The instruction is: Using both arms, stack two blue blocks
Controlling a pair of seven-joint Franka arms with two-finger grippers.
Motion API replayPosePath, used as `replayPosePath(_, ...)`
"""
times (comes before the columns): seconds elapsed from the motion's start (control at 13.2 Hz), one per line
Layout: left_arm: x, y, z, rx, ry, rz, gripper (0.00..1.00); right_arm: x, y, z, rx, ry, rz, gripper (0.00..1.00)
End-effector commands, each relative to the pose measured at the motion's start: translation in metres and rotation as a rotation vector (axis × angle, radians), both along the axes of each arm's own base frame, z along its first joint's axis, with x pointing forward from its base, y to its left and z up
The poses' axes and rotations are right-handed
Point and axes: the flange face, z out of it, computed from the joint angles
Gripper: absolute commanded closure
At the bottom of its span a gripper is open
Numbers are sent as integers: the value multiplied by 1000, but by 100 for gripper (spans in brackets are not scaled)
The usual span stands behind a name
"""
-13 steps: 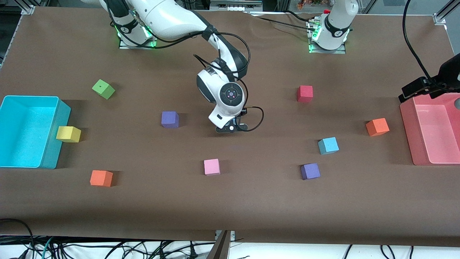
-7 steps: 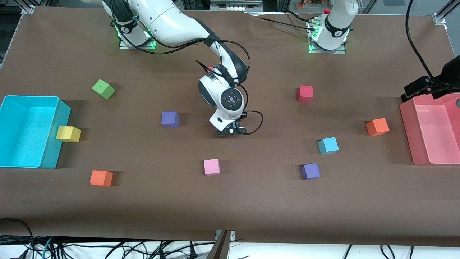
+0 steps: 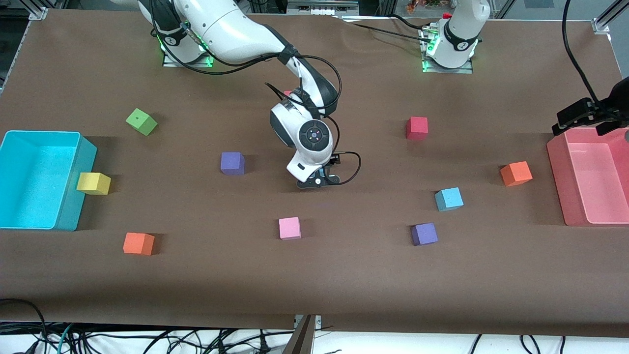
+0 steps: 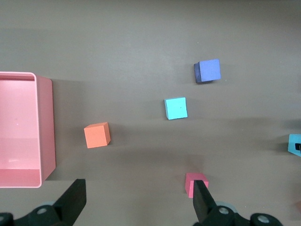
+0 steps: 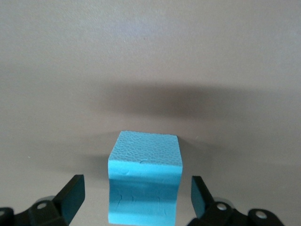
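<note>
Beside the pink block (image 3: 289, 228), the right tool (image 5: 136, 197) gaped around a blue block (image 5: 145, 184); the left tool (image 4: 137, 202) waited open high above the table beside the pink bin (image 4: 45, 136).

Table cover (image 3: 344, 275): matt brown sheet, cloth-like, faint creases near upper centre of front view.

Blue block (image 5: 145, 183), lower centre of right wrist view: foam look, pebbled matt skin, fine cracks on its lower face. Second blue block (image 3: 448, 199): same matt finish.

Cyan bin (image 3: 69, 196) and pink bin (image 3: 557, 167): smooth plastic, slight sheen.

Arm shells (image 3: 231, 29): glossy white plastic, dark matt joints.

Gripper fingers (image 5: 70, 193): matt black.

Corner brackets (image 3: 37, 14): bare metal.
</note>
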Motion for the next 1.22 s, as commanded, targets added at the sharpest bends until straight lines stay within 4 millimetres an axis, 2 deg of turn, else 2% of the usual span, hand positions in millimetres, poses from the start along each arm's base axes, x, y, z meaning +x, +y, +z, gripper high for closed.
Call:
replayPosePath(0.0,8,-12,-26,-27,51,-38,0,5,2,19,32,-6,21,0)
replayPosePath(0.08,11,-23,-41,-20,53,-59,0,7,2,33,45,-13,22,0)
replayPosePath(0.15,12,-26,-66,-18,59,-60,0,10,-1,50,57,-22,24,0)
replayPosePath(0.23,13,-26,-89,-16,50,-57,0,10,-3,59,62,-19,65,0)
replayPosePath(0.38,14,-29,-132,-12,42,-40,0,7,-8,80,71,4,262,0)
replayPosePath(0.53,12,-50,-189,-1,66,20,0,19,-24,94,114,-7,479,0)
replayPosePath(0.61,14,-63,-213,7,62,63,0,25,-28,99,175,-9,530,0)
replayPosePath(0.68,16,-78,-233,13,65,93,0,33,-39,113,288,-18,533,0)
replayPosePath(0.76,17,-90,-247,11,74,130,0,34,-63,121,367,-37,602,0)
replayPosePath(0.84,20,-104,-260,14,74,144,0,25,-78,114,435,-63,673,0)
replayPosePath(0.91,25,-109,-274,16,61,149,0,13,-93,106,511,-77,688,0)
replayPosePath(1.06,33,-110,-303,19,43,151,0,3,-120,81,584,-170,766,0)
replayPosePath(1.14,36,-109,-313,20,32,153,0,1,-126,71,610,-201,786,0)
